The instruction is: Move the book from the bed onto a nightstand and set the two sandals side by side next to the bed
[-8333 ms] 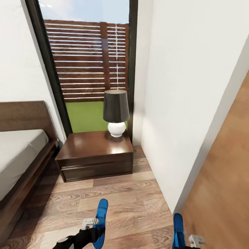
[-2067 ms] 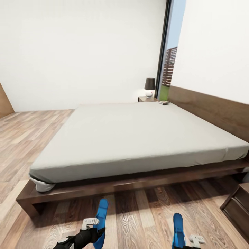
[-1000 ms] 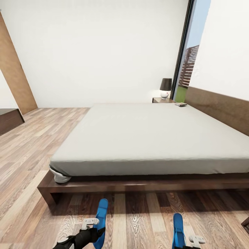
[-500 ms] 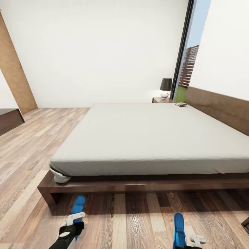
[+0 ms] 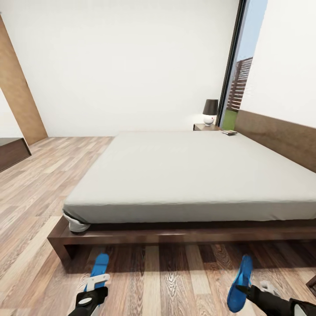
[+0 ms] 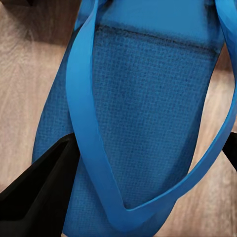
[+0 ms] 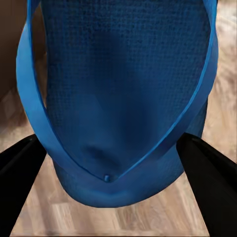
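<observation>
The bed (image 5: 188, 175), white mattress on a dark frame, lies across the head view in front of me. The book (image 5: 229, 132) rests on its far corner by the headboard. Beyond that corner stands a nightstand (image 5: 205, 127) with a lamp. My left gripper (image 5: 95, 281) is shut on one blue sandal (image 5: 99, 266), held low over the floor before the bed's foot end. My right gripper (image 5: 245, 289) is shut on the other sandal (image 5: 240, 283), tilted, off to the right. Up close, black fingers (image 6: 39, 192) flank the left sandal (image 6: 138, 123), and black fingers (image 7: 19, 173) flank the right sandal (image 7: 123, 98).
A long low dark cabinet (image 5: 11, 151) and a wooden door panel (image 5: 19, 96) stand at the left. The tall window (image 5: 239, 74) is behind the far nightstand. A dark furniture corner (image 5: 312, 281) shows at the lower right edge. Wood floor runs between me and the bed frame.
The view swung from the nightstand to the bed, then held still. My left arm shifted left with its sandal, then my right arm swung right and its sandal tilted.
</observation>
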You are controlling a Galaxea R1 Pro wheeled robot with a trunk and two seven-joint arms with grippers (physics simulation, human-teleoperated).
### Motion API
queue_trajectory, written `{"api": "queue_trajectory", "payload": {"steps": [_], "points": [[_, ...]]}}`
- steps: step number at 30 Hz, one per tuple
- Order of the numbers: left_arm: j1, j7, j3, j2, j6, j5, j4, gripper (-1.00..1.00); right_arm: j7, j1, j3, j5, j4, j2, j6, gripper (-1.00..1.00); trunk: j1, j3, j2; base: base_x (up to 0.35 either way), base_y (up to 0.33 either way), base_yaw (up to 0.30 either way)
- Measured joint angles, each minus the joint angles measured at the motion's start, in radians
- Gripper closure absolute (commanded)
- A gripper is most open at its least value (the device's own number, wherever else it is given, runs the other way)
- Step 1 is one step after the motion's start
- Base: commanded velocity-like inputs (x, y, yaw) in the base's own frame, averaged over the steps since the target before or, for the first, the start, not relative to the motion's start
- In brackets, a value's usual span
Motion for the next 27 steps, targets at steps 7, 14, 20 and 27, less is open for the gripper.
{"api": "queue_trajectory", "payload": {"steps": [7,14,20,27], "points": [[0.0,0.001,0.002,0.0,0.0,0.001,-0.002,1.0,0.142,0.001,0.0,-0.104,-0.254,-0.017,0.371,1.0,0.0,0.0,0.0,0.0,0.0,0.0],[0.0,0.005,0.002,-0.003,0.001,0.003,-0.001,1.0,0.148,0.001,-0.001,-0.104,-0.279,-0.019,0.39,1.0,0.011,-0.009,-0.021,0.0,0.0,0.0],[0.0,0.005,0.002,-0.003,0.002,0.003,-0.001,1.0,0.146,0.001,0.001,-0.101,-0.279,-0.016,0.391,1.0,0.034,-0.028,-0.063,0.0,0.0,0.0],[-0.003,0.003,0.004,-0.003,0.052,0.004,-0.003,1.0,0.145,0.001,0.0,-0.101,-0.28,-0.015,0.39,1.0,0.055,-0.052,-0.098,0.0,0.0,0.0]]}}
